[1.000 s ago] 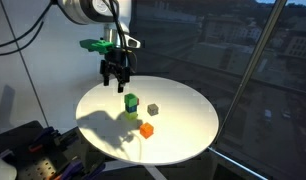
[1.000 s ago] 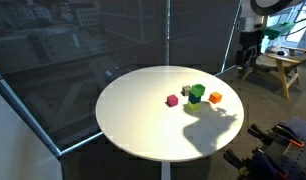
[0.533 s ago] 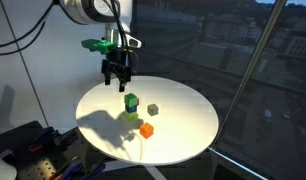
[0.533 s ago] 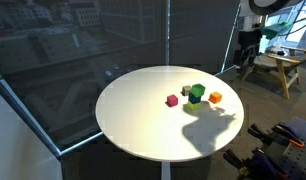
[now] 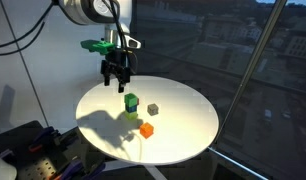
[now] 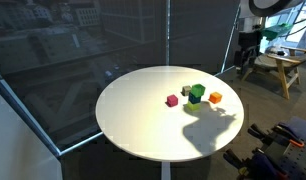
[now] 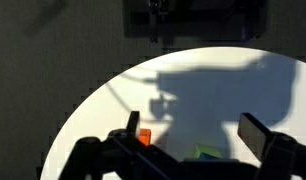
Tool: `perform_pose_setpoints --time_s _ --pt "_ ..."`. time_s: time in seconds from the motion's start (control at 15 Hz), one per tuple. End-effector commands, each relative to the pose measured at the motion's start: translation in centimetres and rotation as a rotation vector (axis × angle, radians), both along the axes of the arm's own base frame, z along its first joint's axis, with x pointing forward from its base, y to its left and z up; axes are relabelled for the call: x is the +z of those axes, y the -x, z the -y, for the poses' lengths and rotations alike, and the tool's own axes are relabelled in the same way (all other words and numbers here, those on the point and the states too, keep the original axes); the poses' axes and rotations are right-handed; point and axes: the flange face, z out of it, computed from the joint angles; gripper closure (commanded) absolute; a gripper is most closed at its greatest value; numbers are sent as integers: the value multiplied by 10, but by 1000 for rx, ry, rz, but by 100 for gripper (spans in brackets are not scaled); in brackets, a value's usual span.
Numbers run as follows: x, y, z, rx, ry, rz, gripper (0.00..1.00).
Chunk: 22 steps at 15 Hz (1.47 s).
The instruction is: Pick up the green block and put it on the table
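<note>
The green block (image 5: 130,101) (image 6: 197,91) sits on top of a blue block, which sits on a paler yellow-green block (image 5: 132,116) near the middle of the round white table (image 5: 183,125) (image 6: 133,115). My gripper (image 5: 116,80) (image 6: 246,64) hangs open above the table, higher than the stack and off to one side of it, with nothing between its fingers. In the wrist view the yellow-green and blue blocks show only partly at the bottom edge, between the spread fingertips (image 7: 133,122) of the gripper (image 7: 197,130), far below them.
An orange block (image 5: 147,129) (image 6: 215,97) (image 7: 144,137), a grey block (image 5: 153,108) (image 6: 187,90) and a magenta block (image 6: 172,100) lie close around the stack. Glass window walls surround the table. A wooden chair (image 6: 283,62) stands behind the arm.
</note>
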Motion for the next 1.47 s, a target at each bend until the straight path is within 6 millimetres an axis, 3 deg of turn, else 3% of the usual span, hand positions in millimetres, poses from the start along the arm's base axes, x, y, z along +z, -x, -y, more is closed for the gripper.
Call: perform_pose_setpoints --time_s 0.0,0.4,1.4 --pt "0 0 0 0 0 0 0" --pt "13 -11 1 -3 1 40 0" --pt "13 -12 1 -3 1 39 0"
